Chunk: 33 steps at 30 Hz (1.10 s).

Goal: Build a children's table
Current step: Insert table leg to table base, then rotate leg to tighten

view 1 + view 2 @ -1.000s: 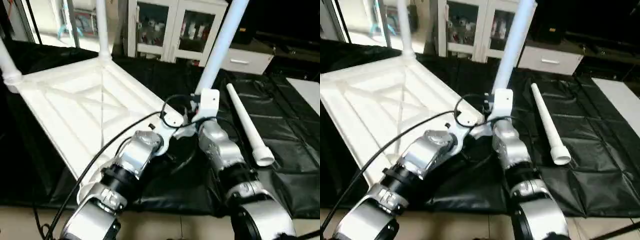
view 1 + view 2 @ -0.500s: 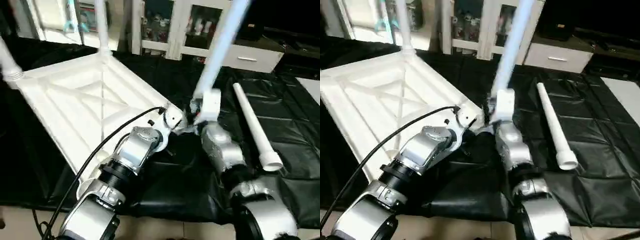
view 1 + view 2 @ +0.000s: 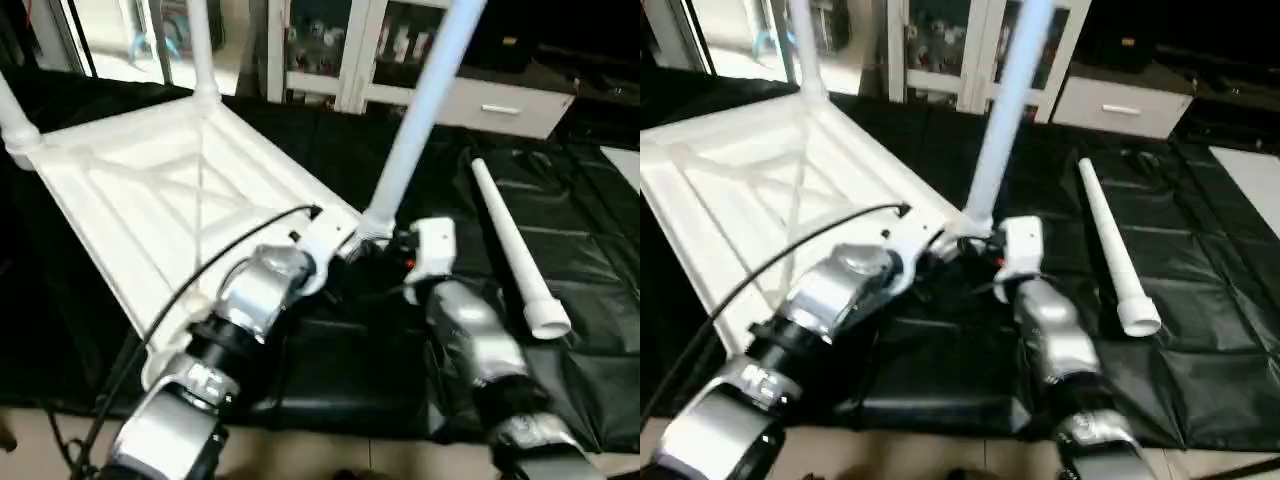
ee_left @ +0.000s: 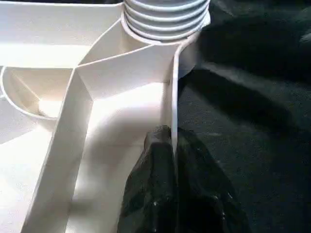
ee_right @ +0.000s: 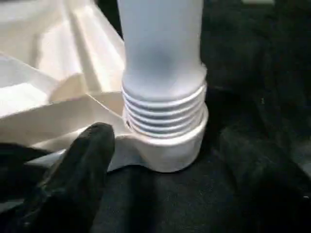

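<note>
The white tabletop [image 3: 170, 200] lies upside down on a black sheet [image 3: 590, 250], its X-ribbed underside facing up and its long axis running from the corner nearest the robot away toward the far left. Three legs stand in its corner sockets. The nearest one [image 3: 415, 110] rises from the near corner socket [image 5: 167, 145] and leans slightly to the right as it climbs out of the top of the head views; its ribbed thread [image 5: 163, 114] sits partly above the socket rim. Another leg [image 3: 200, 45] stands upright at the far corner, and a third [image 3: 15, 125] at the far left corner.

The fourth leg [image 3: 515, 250] lies flat on the sheet to the right of the tabletop, well apart from it — its long axis runs near to far, with the wider open end toward the robot.

The left gripper [image 4: 172, 145] is clamped on the thin edge wall of the tabletop just beside the near corner socket, one black finger [image 4: 150, 184] on the inner side of the wall and the other on the outer side.

The right gripper [image 3: 385, 245] sits at the base of the nearest leg, just beside the socket. In the right wrist view one black finger [image 5: 80, 174] lies to one side of the threaded base with a gap between them, not pressing the leg — the jaws stand apart around nothing.
</note>
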Motion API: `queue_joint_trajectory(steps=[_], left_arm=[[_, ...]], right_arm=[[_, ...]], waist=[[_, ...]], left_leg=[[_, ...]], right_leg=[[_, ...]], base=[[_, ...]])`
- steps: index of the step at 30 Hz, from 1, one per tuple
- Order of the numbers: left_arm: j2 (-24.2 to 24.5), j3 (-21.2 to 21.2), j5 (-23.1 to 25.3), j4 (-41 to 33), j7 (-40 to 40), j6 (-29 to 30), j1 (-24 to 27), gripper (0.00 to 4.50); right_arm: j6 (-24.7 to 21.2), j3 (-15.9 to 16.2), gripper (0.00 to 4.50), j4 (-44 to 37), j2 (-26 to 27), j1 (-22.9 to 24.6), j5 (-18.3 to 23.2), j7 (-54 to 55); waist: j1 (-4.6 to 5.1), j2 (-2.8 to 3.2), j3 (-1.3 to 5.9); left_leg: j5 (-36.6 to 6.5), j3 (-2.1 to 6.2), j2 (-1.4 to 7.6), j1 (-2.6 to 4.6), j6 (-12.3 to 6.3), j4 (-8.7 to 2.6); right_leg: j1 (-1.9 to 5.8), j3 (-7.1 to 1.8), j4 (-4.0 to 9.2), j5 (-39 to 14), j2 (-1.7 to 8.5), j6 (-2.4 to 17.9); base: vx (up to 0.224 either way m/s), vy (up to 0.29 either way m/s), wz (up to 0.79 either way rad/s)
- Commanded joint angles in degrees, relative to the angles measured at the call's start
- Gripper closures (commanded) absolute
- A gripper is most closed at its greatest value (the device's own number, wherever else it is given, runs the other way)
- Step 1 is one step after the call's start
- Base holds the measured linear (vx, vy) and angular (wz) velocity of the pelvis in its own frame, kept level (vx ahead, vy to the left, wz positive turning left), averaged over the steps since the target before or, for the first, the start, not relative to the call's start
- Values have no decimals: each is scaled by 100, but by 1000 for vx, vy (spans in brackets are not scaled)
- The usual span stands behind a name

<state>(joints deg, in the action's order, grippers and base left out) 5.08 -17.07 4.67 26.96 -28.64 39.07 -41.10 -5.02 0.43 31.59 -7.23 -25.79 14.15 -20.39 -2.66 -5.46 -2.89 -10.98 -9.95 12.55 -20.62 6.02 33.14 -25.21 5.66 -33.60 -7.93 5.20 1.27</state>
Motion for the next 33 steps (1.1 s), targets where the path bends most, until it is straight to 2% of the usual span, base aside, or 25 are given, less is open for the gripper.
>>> queue_joint_trajectory(steps=[1, 2, 3, 4, 6, 9, 11, 13, 14, 17, 20, 22, 28, 33], left_arm=[[53, 97, -105, -477, -183, -431, -92, 450], [152, 20, -125, -589, -372, -475, 0, 450], [397, -181, -189, -862, -846, -559, 225, 450], [529, -277, -208, -989, -1052, -609, 335, 450], [683, -375, -241, -1134, -1274, -647, 458, 450], [1033, -562, -347, -1428, -1820, -907, 719, 450], [1223, -626, -415, -1599, -2130, -992, 837, 450], [1493, -739, -559, -1934, -2643, -1217, 1021, 450], [1535, -759, -578, -1993, -2714, -1229, 1047, 450], [1798, -899, -739, -2405, -3192, -1223, 1227, 450], [1904, -978, -749, -2573, -3381, -1190, 1299, 450], [1942, -1011, -720, -2629, -3456, -1222, 1334, 450], [1928, -993, -649, -2548, -3395, -1293, 1284, 450], [1960, -1006, -572, -2488, -3394, -1317, 1243, 450]], right_arm=[[-119, 0, 40, -462, -199, 169, 138, -271], [-170, -7, 30, -690, -367, 307, 198, -463], [-373, -73, 23, -1139, -713, 565, 436, -945], [-454, -78, 16, -1337, -908, 678, 530, -1236], [-543, -63, 7, -1534, -1132, 798, 618, -1601], [-717, -16, 7, -1904, -1659, 1050, 785, -2475], [-793, 12, 7, -1986, -1931, 1111, 835, -2879], [-1005, 45, 7, -2106, -2169, 1130, 1000, -3244], [-1046, 60, 7, -2133, -2203, 1133, 1027, -3302], [-1362, 271, 7, -2326, -2453, 1149, 1142, -3806], [-1449, 455, 7, -2373, -2547, 1124, 1063, -4067], [-1425, 686, 7, -2359, -2606, 1057, 915, -4315], [-1266, 954, 7, -2136, -2624, 871, 633, -4526], [-1047, 1075, 36, -1880, -2618, 710, 425, -4581]], waist=[[-89, -9, 401], [-92, -12, 397], [-110, 14, 393], [-150, 22, 397], [-169, 24, 384], [-220, 43, 372], [-243, 45, 363], [-281, 54, 349], [-283, 23, 347], [-325, 50, 340], [-368, 47, 335], [-368, 42, 336], [-345, 10, 352], [-353, 17, 369]], left_leg=[[-632, -58, 27, -21, -526, -314], [-650, -56, 33, -19, -514, -312], [-690, -48, 39, -15, -508, -324], [-661, -41, 69, -8, -523, -318], [-662, -55, 60, -4, -552, -322], [-830, -50, 69, 4, -516, -326], [-878, -50, 79, 11, -481, -335], [-993, -69, 81, 78, -423, -333], [-1005, -67, 79, 57, -417, -336], [-1117, -47, 91, 45, -323, -345], [-1205, -57, 100, 83, -251, -343], [-1236, -48, 91, 50, -205, -346], [-1131, -30, 67, -1, -164, -328], [-921, -40, 72, 9, -195, -303]], right_leg=[[457, -257, 313, -1079, 255, 882], [453, -262, 310, -1114, 264, 875], [458, -258, 324, -1181, 259, 855], [472, -270, 286, -1060, 266, 866], [454, -272, 294, -999, 245, 917], [456, -269, 332, -1321, 259, 883], [444, -274, 334, -1400, 260, 876], [384, -286, 352, -1530, 252, 922], [402, -287, 344, -1559, 249, 914], [405, -290, 341, -1795, 264, 828], [362, -296, 348, -1856, 265, 815], [382, -297, 344, -1918, 265, 785], [410, -288, 357, -2157, 275, 576], [406, -295, 303, -1808, 265, 701]], base=[[0, 0, 0], [0, 0, 0], [0, 0, 0], [0, 0, 0], [0, 0, 0], [0, 0, 0], [0, 0, 0], [0, 0, 0], [0, 0, 0], [0, 0, 0], [0, 0, 0], [0, 0, 0], [0, 0, 0], [0, 0, 0]])
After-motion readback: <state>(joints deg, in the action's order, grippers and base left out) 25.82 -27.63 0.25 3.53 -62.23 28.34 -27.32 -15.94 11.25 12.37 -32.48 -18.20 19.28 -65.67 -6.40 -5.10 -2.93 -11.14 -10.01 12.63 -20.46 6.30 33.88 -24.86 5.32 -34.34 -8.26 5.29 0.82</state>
